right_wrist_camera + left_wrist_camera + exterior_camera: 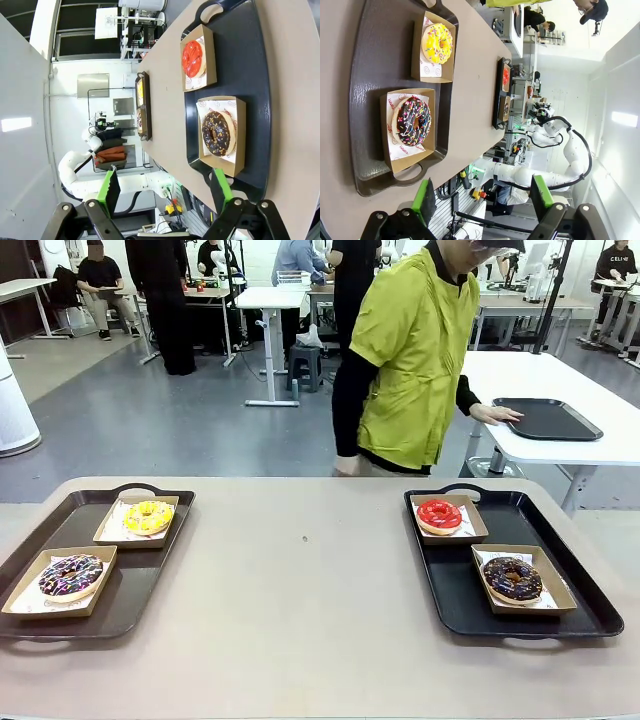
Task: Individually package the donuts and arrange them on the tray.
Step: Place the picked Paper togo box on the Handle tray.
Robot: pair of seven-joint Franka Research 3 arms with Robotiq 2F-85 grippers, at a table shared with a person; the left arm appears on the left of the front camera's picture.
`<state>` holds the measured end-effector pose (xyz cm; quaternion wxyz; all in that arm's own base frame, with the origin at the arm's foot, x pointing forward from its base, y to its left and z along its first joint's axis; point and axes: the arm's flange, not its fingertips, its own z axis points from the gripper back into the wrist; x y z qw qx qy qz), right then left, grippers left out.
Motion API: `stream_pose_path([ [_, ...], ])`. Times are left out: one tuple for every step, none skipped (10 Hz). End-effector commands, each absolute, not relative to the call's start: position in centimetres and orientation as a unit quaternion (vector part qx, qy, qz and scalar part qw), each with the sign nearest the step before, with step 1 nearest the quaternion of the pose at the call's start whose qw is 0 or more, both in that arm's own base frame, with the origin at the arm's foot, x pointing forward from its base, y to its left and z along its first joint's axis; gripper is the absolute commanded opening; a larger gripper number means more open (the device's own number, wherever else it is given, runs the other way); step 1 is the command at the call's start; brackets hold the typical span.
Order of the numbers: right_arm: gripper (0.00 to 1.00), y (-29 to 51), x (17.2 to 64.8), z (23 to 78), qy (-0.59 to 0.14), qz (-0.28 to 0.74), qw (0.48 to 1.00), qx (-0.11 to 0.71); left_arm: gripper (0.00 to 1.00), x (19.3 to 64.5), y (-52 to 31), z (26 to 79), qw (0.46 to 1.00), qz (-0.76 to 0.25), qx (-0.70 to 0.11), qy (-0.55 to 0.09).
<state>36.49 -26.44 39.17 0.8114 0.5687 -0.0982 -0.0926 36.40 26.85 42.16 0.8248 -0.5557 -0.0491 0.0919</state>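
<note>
Front view adds the person [410,350] — wrist views show both grippers [482,200] [165,192] spread, empty

The left tray [120,610] runs off the front view's left edge. Print on the box liners [400,150] is too small to read. The person's [410,360] head is cropped at the top edge.

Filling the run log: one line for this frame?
left gripper: open, holds nothing | right gripper: open, holds nothing | yellow-iced ring donut, sprinkled chocolate donut: boxed, left black tray | red-iced donut, dark chocolate donut: boxed, right black tray
</note>
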Motion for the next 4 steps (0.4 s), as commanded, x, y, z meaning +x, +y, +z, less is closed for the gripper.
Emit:
stream_pose_path([
  [0.95, -26.34, 36.12, 39.17, -0.09, -0.097, 0.813, 0.568, 0.99, 36.18, 26.87, 42.26, 0.823, 0.092, -0.558, -0.052],
  [0.95, -26.34, 36.12, 39.17, -0.09, -0.097, 0.813, 0.568, 0.99, 36.18, 26.87, 42.26, 0.823, 0.092, -0.558, -0.052],
  [0.95, -26.34, 36.12, 39.17, -0.09, -0.097, 0.813, 0.568, 0.99, 36.18, 26.87, 42.26, 0.823, 0.092, -0.558, -0.052],
  [0.95, -26.34, 36.12, 39.17, -0.09, -0.097, 0.813, 0.568, 0.99, 36.18, 26.87, 42.26, 0.823, 0.092, -0.558, -0.052],
])
